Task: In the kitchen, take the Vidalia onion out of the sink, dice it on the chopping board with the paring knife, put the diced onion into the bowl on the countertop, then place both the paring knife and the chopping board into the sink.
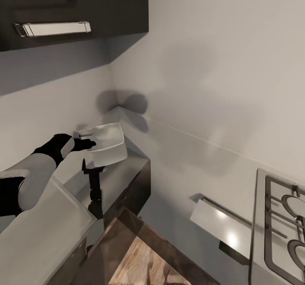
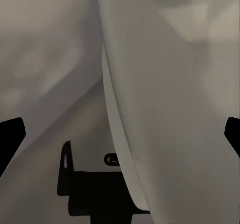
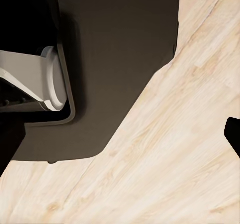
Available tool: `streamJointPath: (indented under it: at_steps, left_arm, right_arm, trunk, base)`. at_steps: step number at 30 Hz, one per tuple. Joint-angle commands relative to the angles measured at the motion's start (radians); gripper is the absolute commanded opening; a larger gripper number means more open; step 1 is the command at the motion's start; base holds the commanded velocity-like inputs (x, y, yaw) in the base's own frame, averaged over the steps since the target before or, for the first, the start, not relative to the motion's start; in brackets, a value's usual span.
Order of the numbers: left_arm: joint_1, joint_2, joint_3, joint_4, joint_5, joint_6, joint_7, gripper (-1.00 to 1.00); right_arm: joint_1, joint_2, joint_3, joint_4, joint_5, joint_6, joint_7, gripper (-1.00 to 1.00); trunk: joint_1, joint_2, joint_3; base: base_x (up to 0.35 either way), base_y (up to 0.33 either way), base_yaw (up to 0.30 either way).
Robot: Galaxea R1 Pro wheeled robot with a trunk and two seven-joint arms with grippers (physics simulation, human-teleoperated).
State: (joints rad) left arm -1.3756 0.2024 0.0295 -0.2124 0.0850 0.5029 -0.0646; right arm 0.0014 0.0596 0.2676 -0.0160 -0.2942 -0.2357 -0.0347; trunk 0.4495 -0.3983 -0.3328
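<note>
Left gripper point(image 1: 88, 143) at the near rim of the bowl point(image 1: 111, 148), touching it on the corner surface point(image 1: 127, 175), grip unclear.

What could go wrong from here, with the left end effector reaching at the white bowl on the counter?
1. The left end effector is at the bowl's rim; a push could slide it toward the countertop edge close by.
2. The left wrist view is mostly bowl wall, so aiming a grasp looks hard.
3. The bowl sits in a wall corner, leaving little room to manoeuvre.
</note>
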Motion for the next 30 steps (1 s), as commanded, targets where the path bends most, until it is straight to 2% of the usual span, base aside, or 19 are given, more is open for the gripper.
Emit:
streamJointPath:
  at_steps: [1,13,30]
  left_arm:
    - [0.000,0.000,0.003,-0.002,0.009,0.006,0.000,1.00]
    - [0.000,0.000,0.003,-0.001,0.009,0.006,0.000,1.00]
    - [0.000,0.000,0.003,0.000,0.006,0.006,0.002,1.00]
  right_arm:
    - [0.000,0.000,0.009,-0.001,-0.008,-0.002,-0.004,1.00]
    - [0.000,0.000,0.009,-0.001,-0.008,-0.002,-0.004,1.00]
    - [0.000,0.000,0.009,-0.001,-0.008,-0.002,-0.004,1.00]
  trunk:
    - [0.000,-0.002,-0.003]
    - [0.000,-0.002,-0.018]
    - [0.000,-0.002,-0.022]
  base:
    - [0.000,0.000,0.000]
    - [0.000,0.000,0.000]
    - [0.000,0.000,0.000]
